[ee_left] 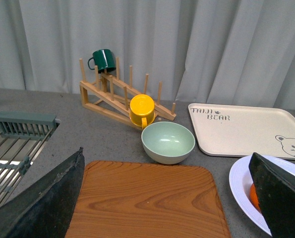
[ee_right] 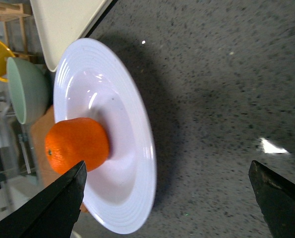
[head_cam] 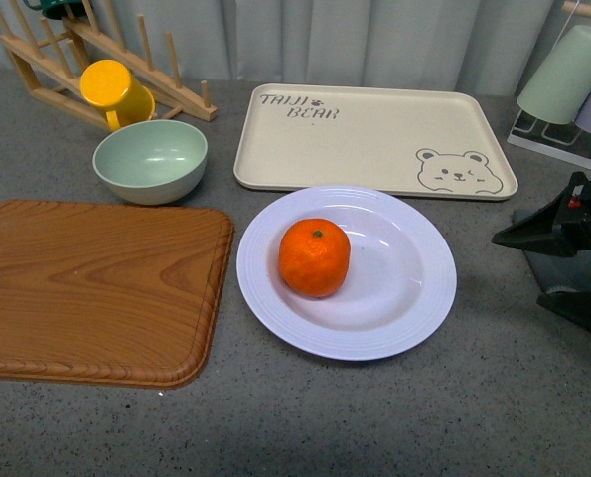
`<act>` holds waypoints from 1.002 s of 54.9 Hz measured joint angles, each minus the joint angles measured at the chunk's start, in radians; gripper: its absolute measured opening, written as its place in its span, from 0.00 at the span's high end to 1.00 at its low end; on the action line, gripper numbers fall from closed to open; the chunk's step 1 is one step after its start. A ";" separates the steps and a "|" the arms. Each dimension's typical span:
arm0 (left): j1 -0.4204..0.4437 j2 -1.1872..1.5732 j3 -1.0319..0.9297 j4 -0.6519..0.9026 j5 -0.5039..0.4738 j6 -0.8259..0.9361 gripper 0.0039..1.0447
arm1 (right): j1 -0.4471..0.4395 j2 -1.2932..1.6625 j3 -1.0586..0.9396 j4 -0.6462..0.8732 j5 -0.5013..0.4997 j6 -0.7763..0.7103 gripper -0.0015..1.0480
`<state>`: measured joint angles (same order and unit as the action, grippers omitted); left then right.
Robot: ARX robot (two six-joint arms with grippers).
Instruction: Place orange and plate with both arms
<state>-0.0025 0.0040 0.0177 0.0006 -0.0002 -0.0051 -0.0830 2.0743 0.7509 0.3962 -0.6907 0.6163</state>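
Two pairs of jaws stand wide open, gripping nothing. Ahead of the right jaws, off toward one finger, the orange sits in the hollow of the lavender-white plate on the speckled grey table — none of it touching the jaws. Ahead of the left jaws lies a wooden tray, with a mint green bowl beyond it — the plate's rim and a sliver of orange show behind one finger.

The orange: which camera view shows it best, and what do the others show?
The front view: the orange sits whole on the plate, stem spot visible. The right wrist view shows it side-on, nearly whole. The left wrist view shows only a sliver.
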 joint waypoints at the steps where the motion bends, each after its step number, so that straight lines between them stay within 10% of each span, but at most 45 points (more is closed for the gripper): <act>1: 0.000 0.000 0.000 0.000 0.000 0.000 0.06 | 0.003 0.013 0.008 0.008 -0.019 0.014 0.09; 44: 0.000 0.000 0.000 0.000 0.000 0.000 0.06 | 0.108 0.238 0.157 0.153 -0.181 0.192 0.09; 55: 0.000 0.000 0.000 0.000 0.000 0.000 0.06 | 0.110 0.243 0.165 0.128 -0.174 0.180 0.37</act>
<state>-0.0025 0.0040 0.0177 0.0006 -0.0002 -0.0048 0.0269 2.3177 0.9157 0.5240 -0.8642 0.7963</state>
